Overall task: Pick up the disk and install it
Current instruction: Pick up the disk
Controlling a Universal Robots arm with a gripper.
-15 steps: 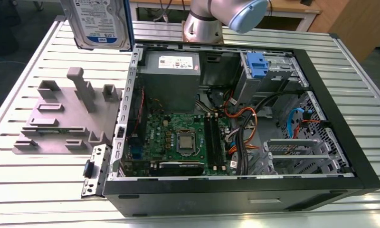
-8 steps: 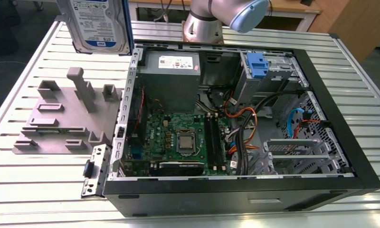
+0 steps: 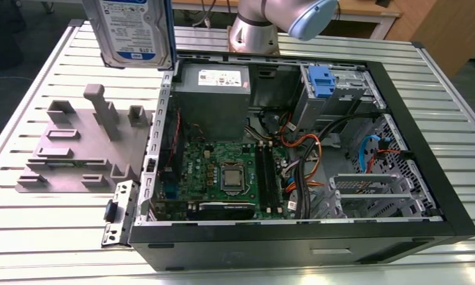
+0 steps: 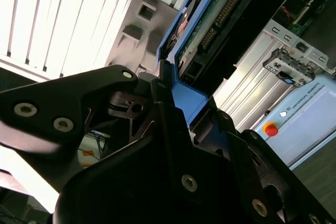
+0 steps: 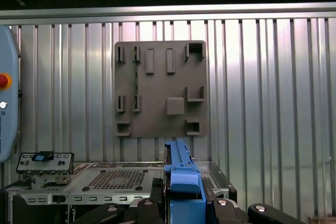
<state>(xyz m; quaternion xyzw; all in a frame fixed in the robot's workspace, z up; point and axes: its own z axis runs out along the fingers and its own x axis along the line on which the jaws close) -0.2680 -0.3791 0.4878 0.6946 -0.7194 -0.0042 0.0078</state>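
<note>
The disk (image 3: 135, 29), silver with a white-and-blue label and a blue side frame, hangs upright above the table at the exterior view's upper left, over the open computer case's far left corner. In the second wrist view my gripper (image 4: 191, 111) is shut on the disk (image 4: 215, 19) by its blue frame, and the drive's green circuit side shows. In the first wrist view the disk's blue edge (image 5: 181, 174) rises between the black fingers (image 5: 156, 195) of my gripper (image 5: 184, 203).
The open computer case (image 3: 285, 240) lies on the slatted metal table with motherboard, cables and a grey power supply (image 3: 214, 80). A blue bracket (image 3: 320, 80) sits in the drive bay at its far right. A grey holder fixture (image 3: 79, 148) stands on the exterior view's left.
</note>
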